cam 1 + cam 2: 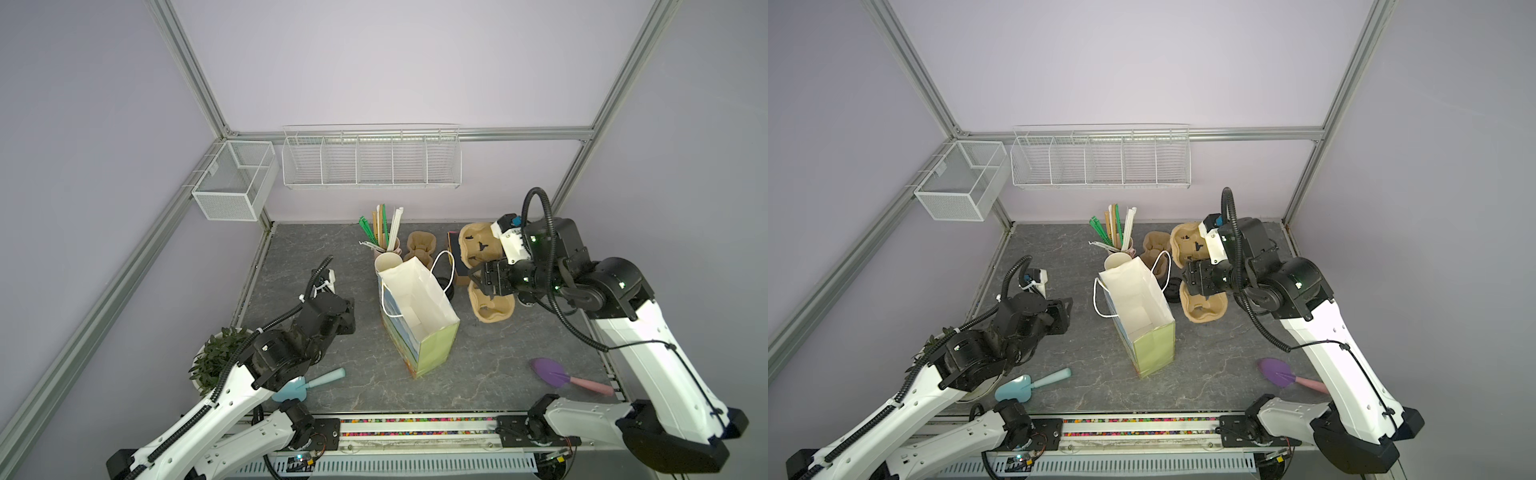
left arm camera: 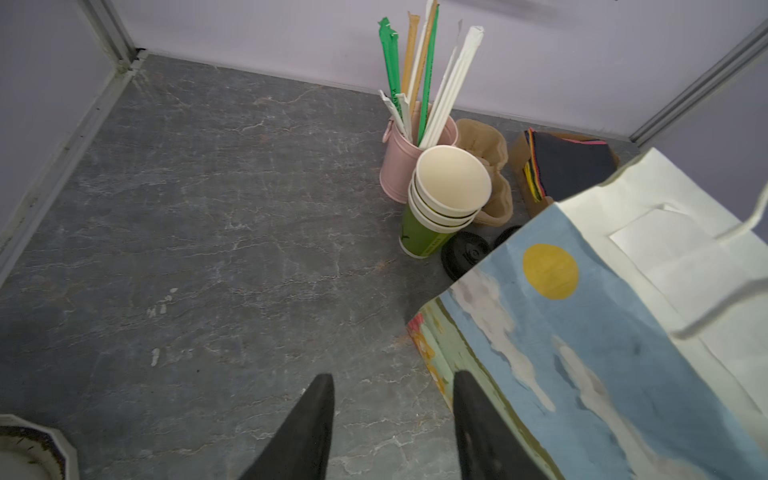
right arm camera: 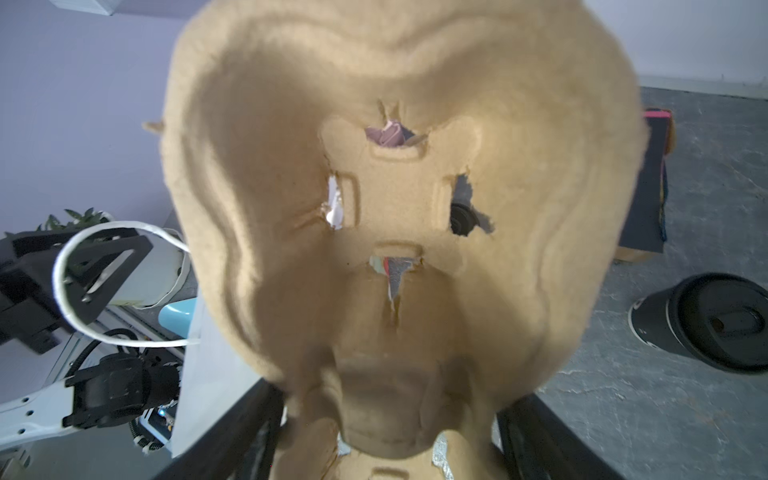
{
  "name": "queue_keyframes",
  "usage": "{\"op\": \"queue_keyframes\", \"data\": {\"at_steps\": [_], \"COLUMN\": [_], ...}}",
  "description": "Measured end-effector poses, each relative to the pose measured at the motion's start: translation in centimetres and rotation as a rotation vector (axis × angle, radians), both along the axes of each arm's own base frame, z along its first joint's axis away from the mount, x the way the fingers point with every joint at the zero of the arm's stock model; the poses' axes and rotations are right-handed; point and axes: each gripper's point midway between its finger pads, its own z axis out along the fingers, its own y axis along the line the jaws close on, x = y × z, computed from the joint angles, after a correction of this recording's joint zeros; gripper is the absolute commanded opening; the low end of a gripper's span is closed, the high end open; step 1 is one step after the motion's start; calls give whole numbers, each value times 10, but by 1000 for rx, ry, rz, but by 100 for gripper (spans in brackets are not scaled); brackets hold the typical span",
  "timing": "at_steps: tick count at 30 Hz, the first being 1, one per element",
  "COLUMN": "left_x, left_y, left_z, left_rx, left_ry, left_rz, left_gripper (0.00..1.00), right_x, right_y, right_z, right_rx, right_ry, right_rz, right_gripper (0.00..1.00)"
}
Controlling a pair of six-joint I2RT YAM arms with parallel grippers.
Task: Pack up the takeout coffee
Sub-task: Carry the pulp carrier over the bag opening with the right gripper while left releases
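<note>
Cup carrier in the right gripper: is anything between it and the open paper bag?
Only the paper bag's near cord handle arches up on that side. Otherwise nothing visible blocks the cup carrier, held in the right gripper, from the open mouth; black lids lie low between them.

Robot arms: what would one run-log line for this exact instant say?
right gripper: shut on cup carrier | left gripper: open, holding nothing, beside paper bag | paper bag: upright, mouth open
</note>
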Motion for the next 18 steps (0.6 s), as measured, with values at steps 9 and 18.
{"op": "queue_keyframes", "data": {"at_steps": [9,18], "left_x": [10,7], "left_y": [25,42], "left_z": [16,20], "left_rx": [132,141], "left_ry": [-48,-79], "left_rz": [70,113], "left_gripper": [48,48], "right_x": [-7,-9], "right_y": [51,104], "right_z": [10,14], "right_rx": [-38,-63], "right_ry": [-2,-13], "right_rz": [124,204], "right_gripper": [81,80]}}
